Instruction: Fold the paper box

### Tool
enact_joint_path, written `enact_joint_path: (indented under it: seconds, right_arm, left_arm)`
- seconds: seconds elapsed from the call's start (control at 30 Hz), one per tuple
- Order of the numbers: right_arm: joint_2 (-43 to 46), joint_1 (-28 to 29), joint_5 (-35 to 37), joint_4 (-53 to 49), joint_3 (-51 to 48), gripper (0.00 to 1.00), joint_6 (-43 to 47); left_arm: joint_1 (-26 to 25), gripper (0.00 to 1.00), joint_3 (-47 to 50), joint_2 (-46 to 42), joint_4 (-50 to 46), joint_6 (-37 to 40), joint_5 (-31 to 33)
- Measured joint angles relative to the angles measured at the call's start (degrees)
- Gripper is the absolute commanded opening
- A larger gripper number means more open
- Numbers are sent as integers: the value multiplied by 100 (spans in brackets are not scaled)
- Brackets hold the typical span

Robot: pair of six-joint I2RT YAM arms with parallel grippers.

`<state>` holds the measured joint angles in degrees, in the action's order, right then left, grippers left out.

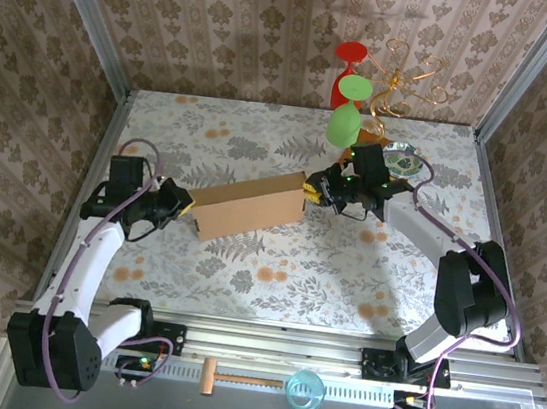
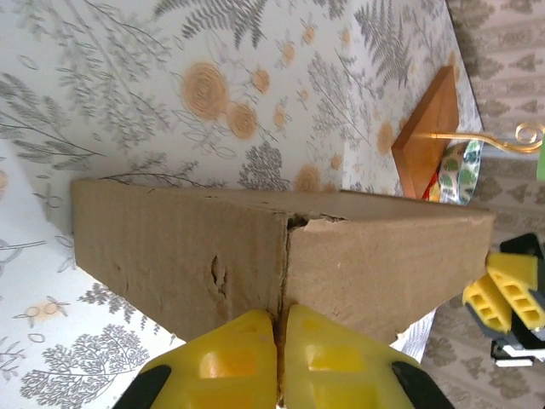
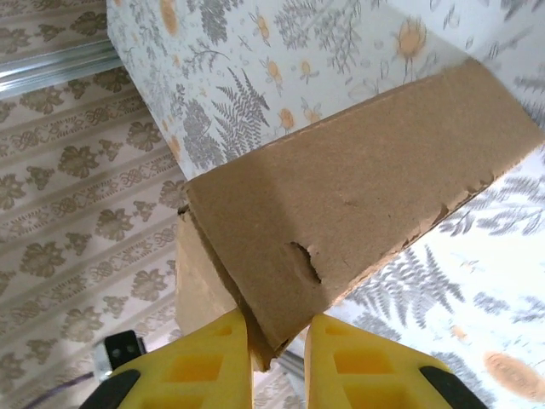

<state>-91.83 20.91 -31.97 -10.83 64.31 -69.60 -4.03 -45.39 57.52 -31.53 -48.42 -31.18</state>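
The flower-patterned desk (image 1: pixel 246 261) carries the paper box (image 1: pixel 248 206), which lies on a slant across its middle. Its left end sits nearer to me and its right end farther off.

From above I see the box as one long closed brown slab, with no flaps spread flat on the desk. I judge the main folds done: the sheet is doubled over into a shallow shape with a top face and side walls. I cannot tell whether the tabs are tucked in.

The left end effector (image 1: pixel 188 206) meets the box at its near-left end. In the left wrist view its yellow fingers (image 2: pixel 226 366) are almost pressed together, pinching the cardboard at a vertical crease.

The right end effector (image 1: pixel 308 189) meets the far-right end. In the right wrist view it is spread only as wide as the box corner it pinches.

Small tears mark the cardboard near both grips. What remains, in my judgement, is pressing the ends shut and setting the box down. An orange-brown square board (image 2: pixel 430 128) stands well apart at far right.
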Motion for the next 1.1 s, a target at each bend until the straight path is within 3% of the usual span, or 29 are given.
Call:
enact_joint_path:
  seconds: [0.2,0.5,0.57,0.63,0.7,0.73,0.77,0.93,1.1]
  right_arm:
    - [745,-170,-101,321,-944,25,1344]
    - [1187,-243,98,116,-2133,33,1810]
    - [1239,-245,229,-17,-2142,39,1836]
    - [1427,-245,435,-190,-2129,52,1871]
    - [1753,-245,765,-514,-2028,67,1912]
    - [1963,-245,1023,-752,-1895,99,1980]
    - [2166,-245,1316,-970,-1749,100,2022]
    - [3491,-245,3034,-1768,-1113,100,2463]
    - [4369,-245,5119,-1797,-1344,100,3032]
  left_arm:
    - [-627,22,553,-667,323,37,409]
    - [-1064,34,1198,-1172,365,-116,444]
    - [-1064,39,1209,-1231,372,-186,446]
    - [-1060,44,1163,-1263,328,-223,468]
    - [-1021,50,975,-1252,166,-214,501]
    - [-951,68,807,-1246,59,-199,509]
    - [-839,99,621,-1237,-20,-157,542]
    - [-201,100,-297,-1401,-289,48,1152]
    - [-188,100,-431,-1781,-632,249,2796]
